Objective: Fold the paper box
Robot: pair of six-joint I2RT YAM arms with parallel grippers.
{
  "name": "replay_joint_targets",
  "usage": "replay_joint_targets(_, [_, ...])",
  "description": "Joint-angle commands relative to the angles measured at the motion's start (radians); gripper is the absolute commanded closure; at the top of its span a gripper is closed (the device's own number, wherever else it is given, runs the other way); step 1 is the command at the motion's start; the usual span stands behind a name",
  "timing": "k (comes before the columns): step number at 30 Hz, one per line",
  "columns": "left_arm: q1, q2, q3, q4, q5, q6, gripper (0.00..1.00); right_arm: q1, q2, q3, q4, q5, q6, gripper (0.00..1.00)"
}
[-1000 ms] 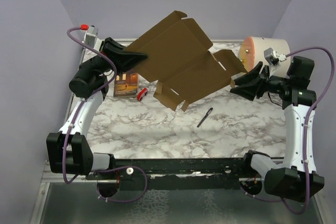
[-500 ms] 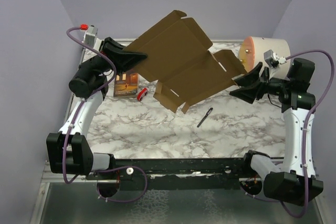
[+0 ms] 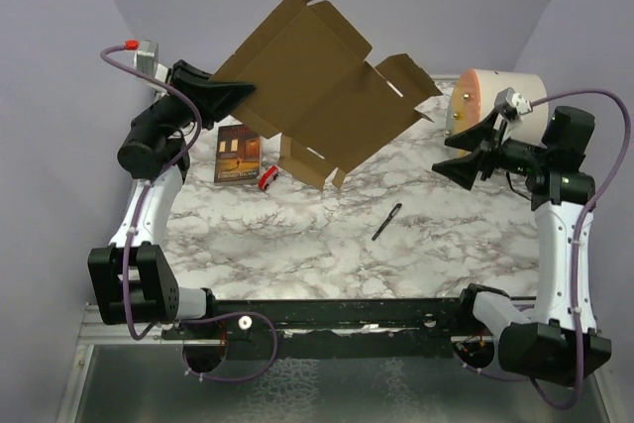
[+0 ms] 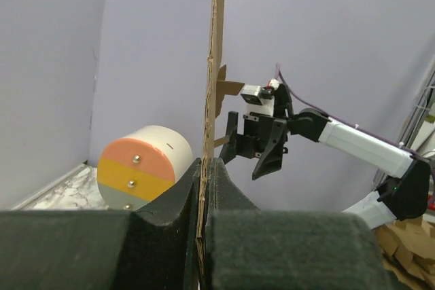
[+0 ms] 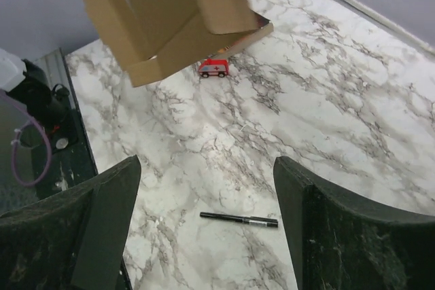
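Held in the air over the far left of the tabletop (image 3: 297, 245): the paper box (image 3: 317, 86), an open, tilted sheet with its flaps spread. Pinched at its left edge by the left gripper (image 3: 236, 96), jaws together on the cardboard. From the left wrist, seen edge-on only as a thin upright strip, flaps unreadable there. In the right wrist view, cut off at the top, only the lower flaps showing.

Right gripper (image 3: 458, 156) spread apart, holding nothing, well clear of the sheet and near the cream cylinder (image 3: 495, 101). Below the sheet, a dark book (image 3: 236, 154) and just beside it a small red toy car (image 3: 268, 178), too small for detail. Black pen (image 3: 386, 221) lying on the marble.

Against a second ago: sheet raised higher and swung left; right gripper no longer at the right flap, now opened wide.
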Motion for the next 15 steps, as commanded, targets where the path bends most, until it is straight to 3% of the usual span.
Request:
replay_joint_targets(1, [0.021, 0.042, 0.069, 0.094, -0.040, -0.092, 1.00, 0.003, 0.090, 0.021, 0.251, 0.059, 0.328, 0.21])
replay_joint_targets(10, [0.025, 0.055, 0.110, 0.081, -0.016, -0.124, 1.00, 0.003, 0.240, -0.020, 1.151, -0.063, 1.412, 0.25])
replay_joint_targets(15, [0.025, 0.056, 0.107, 0.092, -0.025, -0.142, 1.00, 0.003, 0.251, -0.081, 1.448, -0.058, 1.737, 0.25])
